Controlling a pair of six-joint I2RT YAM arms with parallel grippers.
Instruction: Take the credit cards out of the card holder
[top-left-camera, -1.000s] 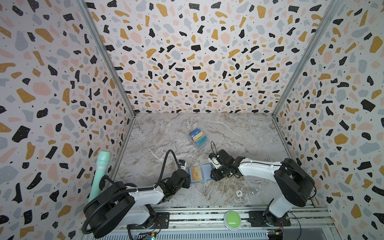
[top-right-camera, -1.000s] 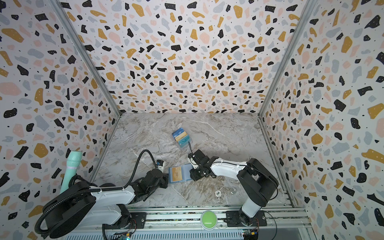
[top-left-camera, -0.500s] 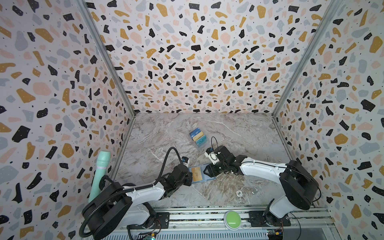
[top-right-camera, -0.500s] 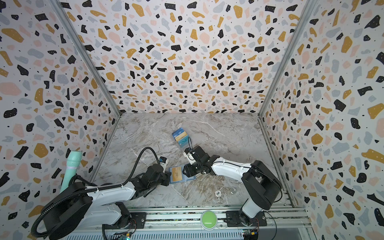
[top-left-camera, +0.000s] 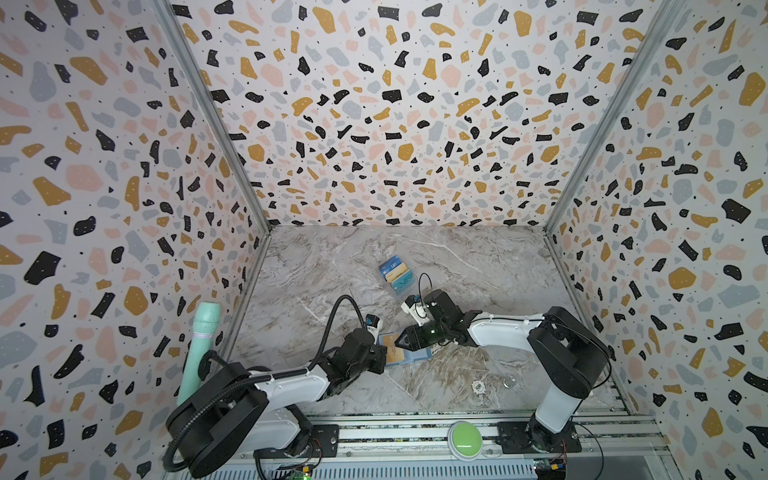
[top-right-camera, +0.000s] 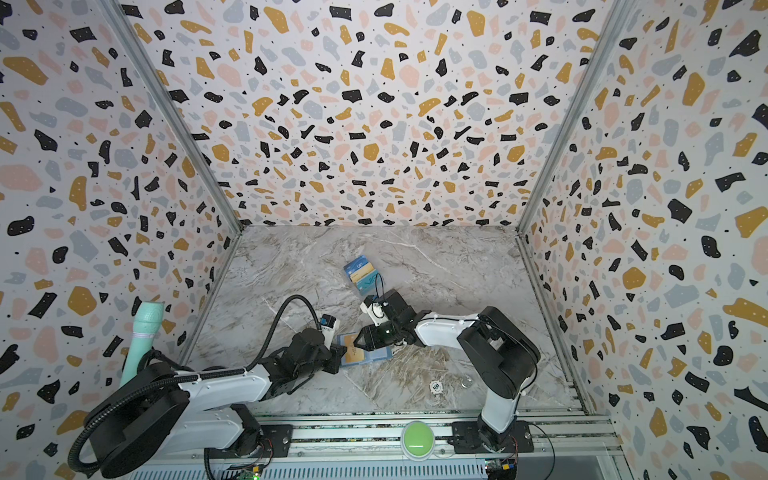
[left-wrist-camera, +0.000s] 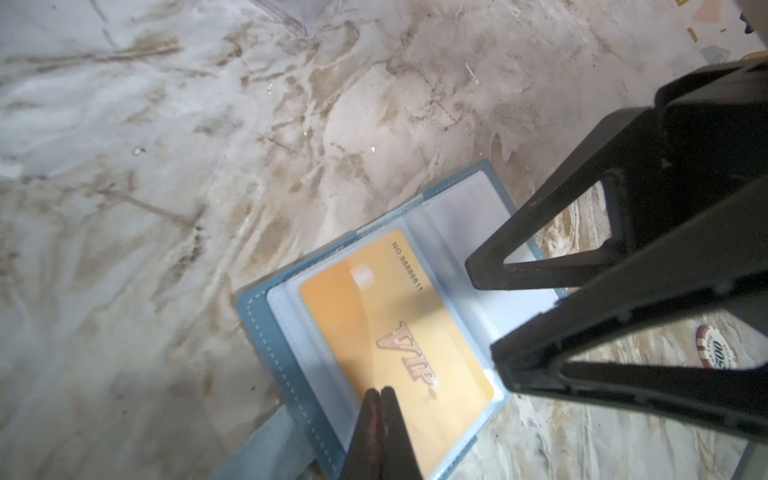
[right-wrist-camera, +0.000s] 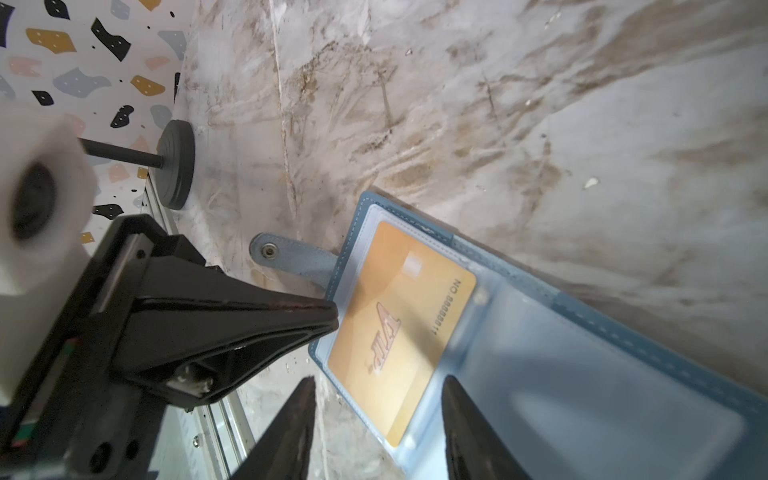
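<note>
Left wrist view is showing the left end effector (left-wrist-camera: 379, 409), tips together, resting on the open card holder (left-wrist-camera: 266, 328) at the desk's (left-wrist-camera: 166, 166) near middle. The right end effector (right-wrist-camera: 380, 380), tips apart, is hovering over the sleeved yellow card (left-wrist-camera: 395, 324), and risks pinching sleeve plastic and dragging the holder.

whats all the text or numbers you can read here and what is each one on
"VIP": on the yellow card, in a sleeve of the open card holder.
"NO 88888811": along one edge of that same card; the last digits are soft.
"500": on the chip; its other rim lettering is too blurred to read.
"VIP": pale letters on the teal card, in a top view.
Dark blue card: lettering too small to read.
</note>
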